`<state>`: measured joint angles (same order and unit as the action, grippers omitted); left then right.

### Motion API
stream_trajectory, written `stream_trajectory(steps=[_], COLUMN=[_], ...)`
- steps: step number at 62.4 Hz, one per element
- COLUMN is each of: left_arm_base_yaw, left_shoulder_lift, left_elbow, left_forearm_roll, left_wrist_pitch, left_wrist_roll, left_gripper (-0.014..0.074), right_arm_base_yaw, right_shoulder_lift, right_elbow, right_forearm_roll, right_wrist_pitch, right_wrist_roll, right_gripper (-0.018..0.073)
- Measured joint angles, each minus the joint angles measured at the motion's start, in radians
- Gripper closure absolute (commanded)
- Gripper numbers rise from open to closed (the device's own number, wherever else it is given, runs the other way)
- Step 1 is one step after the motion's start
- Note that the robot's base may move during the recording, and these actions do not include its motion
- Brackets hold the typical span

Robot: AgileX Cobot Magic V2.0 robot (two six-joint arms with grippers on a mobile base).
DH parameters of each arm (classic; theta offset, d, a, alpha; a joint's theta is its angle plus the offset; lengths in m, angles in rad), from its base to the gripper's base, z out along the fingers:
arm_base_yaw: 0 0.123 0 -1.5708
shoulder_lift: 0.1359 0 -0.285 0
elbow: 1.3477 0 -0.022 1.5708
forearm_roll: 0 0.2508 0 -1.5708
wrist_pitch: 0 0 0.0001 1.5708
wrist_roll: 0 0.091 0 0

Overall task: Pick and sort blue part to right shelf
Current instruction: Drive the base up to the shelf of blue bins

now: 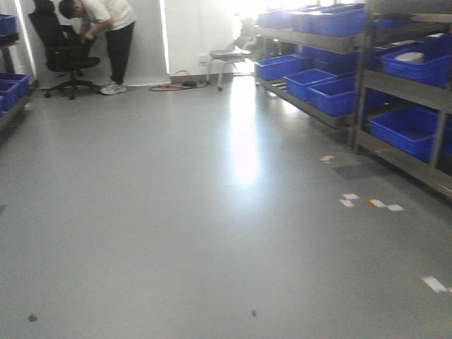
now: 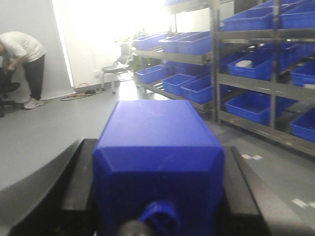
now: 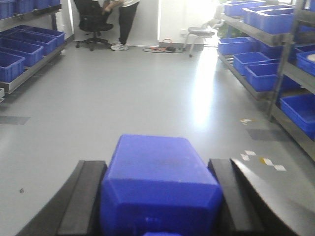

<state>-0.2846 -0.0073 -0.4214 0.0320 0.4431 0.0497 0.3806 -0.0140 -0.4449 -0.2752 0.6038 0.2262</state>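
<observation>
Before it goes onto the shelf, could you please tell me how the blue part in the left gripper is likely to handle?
The blue part looks like rigid moulded plastic, so it is probably stiff and fairly light. Its flat faces and chamfered edges suggest it would sit rather than roll. The smooth sides might slip if the fingers loosen.

— Looking out over grey floor (image 1: 176,233), glossy, streaked with glare up the middle.
— Picking up the right shelf (image 1: 409,90) down the right side: steel-framed, loaded with blue bins (image 1: 332,95) on several levels. Something white lying in one upper bin.
— Far end, catching a person (image 1: 113,21) bent over a black office chair (image 1: 56,42) by the wall.
— Just past them, cables (image 1: 176,85) on the floor, then a grey chair (image 1: 229,53). Also noting pale tape marks (image 1: 374,203) near the shelf's foot, and more bins (image 1: 13,85) at the left edge.
</observation>
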Motion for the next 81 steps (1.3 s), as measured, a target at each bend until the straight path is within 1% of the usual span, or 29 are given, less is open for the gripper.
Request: stream_trajectory(steps=[25,35,81], left_arm_base_yaw=[0.000,0.013,0.013], left_shoulder_lift=[0.000,0.000,0.000], left_elbow=[0.000,0.000,0.000], left_forearm_roll=[0.000,0.000,0.000], left_wrist_pitch=[0.000,0.000,0.000], left_wrist_roll=[0.000,0.000,0.000], left_gripper=[0.0281,0.0281,0.0281], right_arm_base_yaw=[0.000,0.000,0.000], right_shoulder_lift=[0.000,0.000,0.000], right_elbow=[0.000,0.000,0.000], right_forearm_roll=[0.000,0.000,0.000], right_wrist_pitch=[0.000,0.000,0.000], right_wrist_roll=[0.000,0.000,0.000], right_gripper=[0.0273,0.0273,0.0273])
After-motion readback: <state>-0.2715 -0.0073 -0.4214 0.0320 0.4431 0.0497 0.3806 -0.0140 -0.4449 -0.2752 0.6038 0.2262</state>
